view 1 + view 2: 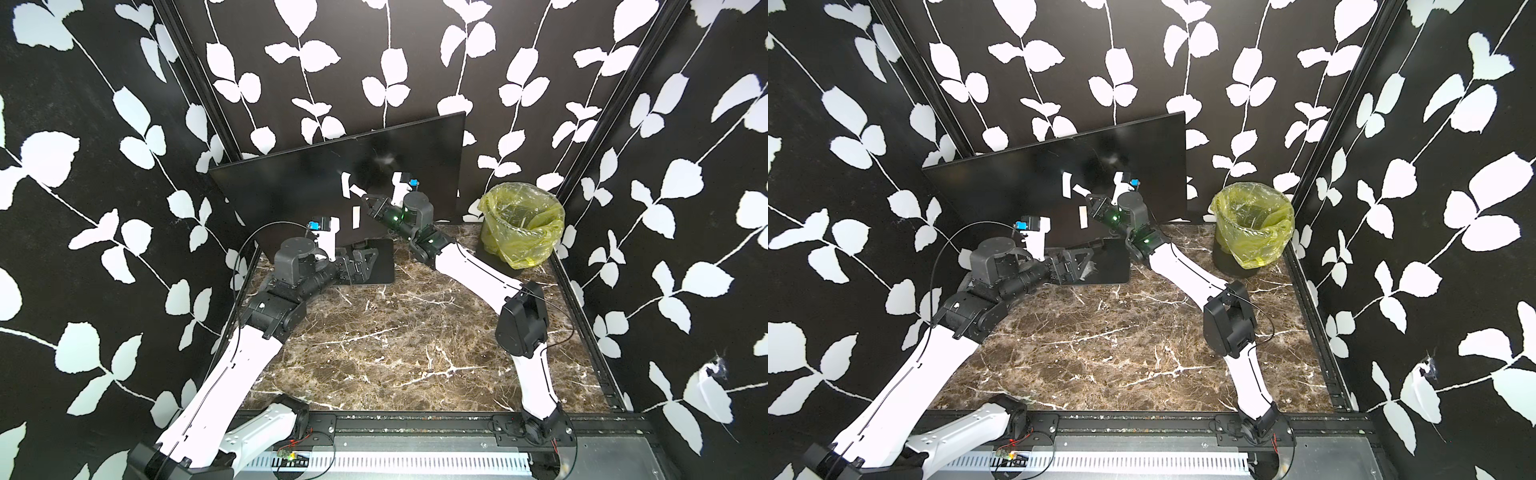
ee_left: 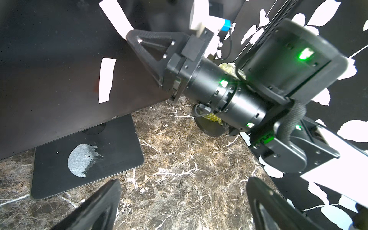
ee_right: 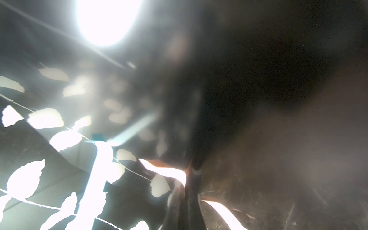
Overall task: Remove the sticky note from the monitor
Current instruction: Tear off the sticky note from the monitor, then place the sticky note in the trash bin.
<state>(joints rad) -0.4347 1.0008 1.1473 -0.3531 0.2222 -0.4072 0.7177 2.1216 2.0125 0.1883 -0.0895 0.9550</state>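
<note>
Black and spread open, the fingers of the left gripper hover low by the base plate, seemingly parked clear. On the dark screen of the monitor lies the white sticky note, one end pinched in the closed fingers of the right gripper, a hold suited to peeling it free; other strips sit nearby. Rightmost on the tabletop, a bin lined with a yellow-green bag likely awaits it; no contents can be made out.
</note>
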